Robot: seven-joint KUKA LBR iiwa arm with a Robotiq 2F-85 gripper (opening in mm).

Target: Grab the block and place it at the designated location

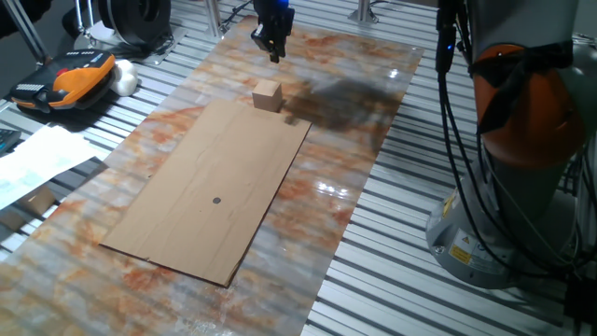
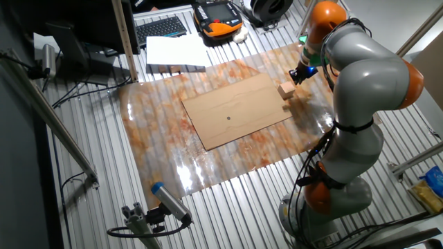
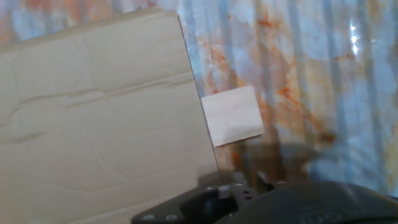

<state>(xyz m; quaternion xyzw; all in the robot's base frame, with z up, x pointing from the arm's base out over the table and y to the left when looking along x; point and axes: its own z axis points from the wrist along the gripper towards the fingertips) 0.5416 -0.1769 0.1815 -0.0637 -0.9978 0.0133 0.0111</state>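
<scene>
- Leftmost in one fixed view, an orange-and-black handheld device is seen on the ribbed metal bench, with a white round object just beside it on the right and white papers nearer the camera.
- Next, the marbled orange-grey tabletop is crossed by the large flat cardboard sheet, on which the designated location, a tiny dark dot, is marked toward the near half.
- The block is found off the sheet, on the tabletop just beside the sheet's far right corner; in the hand view its pale top face lies against the cardboard's edge, though whether the two touch cannot be told.
- The gripper is hung above the tabletop, beyond the block and apart from it; nothing is held between the fingers, and how wide they stand cannot be told, as only the dark hand body is shown at the bottom of the hand view.
- A dark shadow is cast on the tabletop right of the block.
- Farthest right, the grey and orange arm with its black cables is seen rising from its base; nothing lies between the block and the dot but bare cardboard.
</scene>
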